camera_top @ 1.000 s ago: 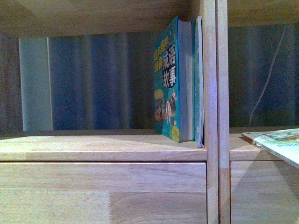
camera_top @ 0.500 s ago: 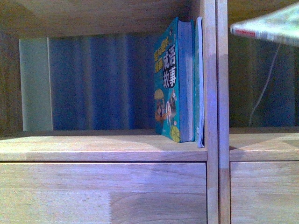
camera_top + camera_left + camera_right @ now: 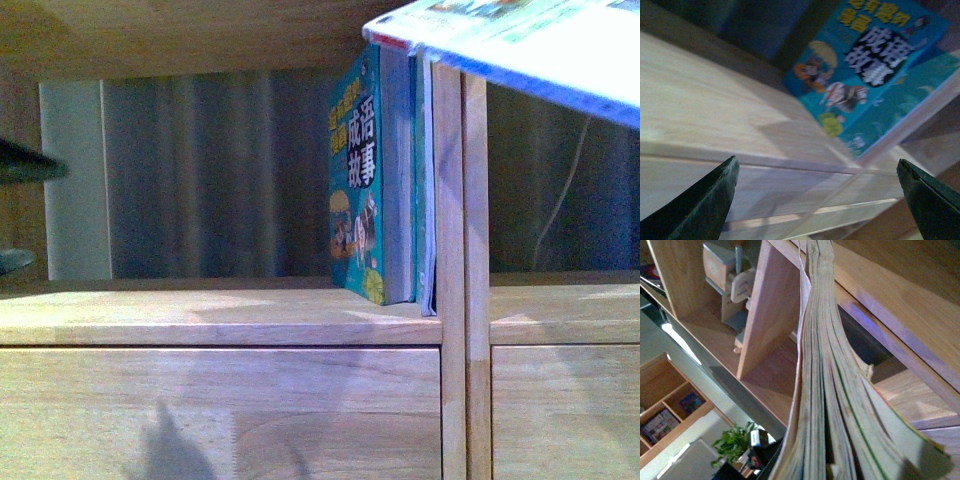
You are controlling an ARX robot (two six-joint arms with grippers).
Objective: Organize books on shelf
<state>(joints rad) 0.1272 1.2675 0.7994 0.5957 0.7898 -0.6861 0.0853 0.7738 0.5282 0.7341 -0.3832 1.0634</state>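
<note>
The thick teal book (image 3: 366, 170) with large Chinese characters stands upright at the right end of the left cubby, with the slim teal one (image 3: 425, 180) between it and the divider (image 3: 448, 250). The thin floppy paperback (image 3: 520, 45) hangs tilted across the top right, its corner over the teal books. My right gripper is shut on the paperback; the right wrist view shows only its page edges (image 3: 825, 390). My left gripper (image 3: 817, 200) is open and empty, in front of the shelf board (image 3: 715, 110), with the thick teal book (image 3: 865, 65) beyond it.
The wooden shelf has a left cubby floor (image 3: 200, 305), drawer fronts (image 3: 220, 410) below and a right cubby (image 3: 560, 300). A dark part (image 3: 25, 160) shows at the left edge. A white cable (image 3: 565, 180) hangs behind the right cubby.
The paperback has risen from the right cubby's floor to the top of the view and moved left, over the divider and the teal books. A dark part has entered at the left edge.
</note>
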